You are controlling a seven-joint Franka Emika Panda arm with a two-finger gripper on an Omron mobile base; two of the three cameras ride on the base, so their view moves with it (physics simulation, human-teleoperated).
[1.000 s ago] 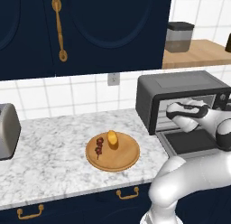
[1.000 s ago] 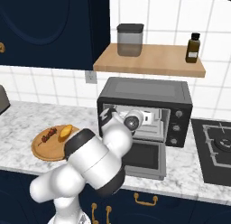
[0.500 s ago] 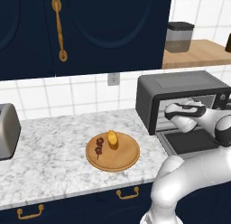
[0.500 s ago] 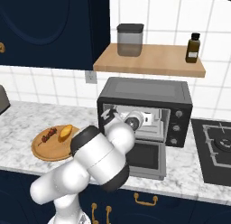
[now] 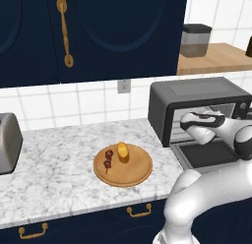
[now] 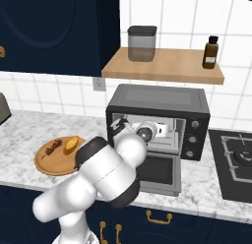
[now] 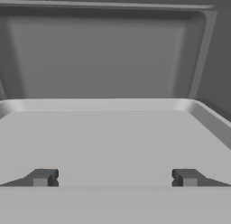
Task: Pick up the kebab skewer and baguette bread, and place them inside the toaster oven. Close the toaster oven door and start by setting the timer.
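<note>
jaws wide open, nothing held, inside the oven (image 6: 157, 105); door (image 6: 157, 171) down; skewer (image 5: 108, 158) and bread (image 5: 122, 152) on plate (image 5: 130, 174)

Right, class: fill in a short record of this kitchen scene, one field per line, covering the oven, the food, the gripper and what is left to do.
toaster oven: on the counter
toaster oven door: dropped open
kebab skewer: lying on the wooden plate
baguette bread: on the same plate, beside the skewer
gripper: open, empty, facing into the oven cavity
left to do: both foods not yet in the oven
</note>
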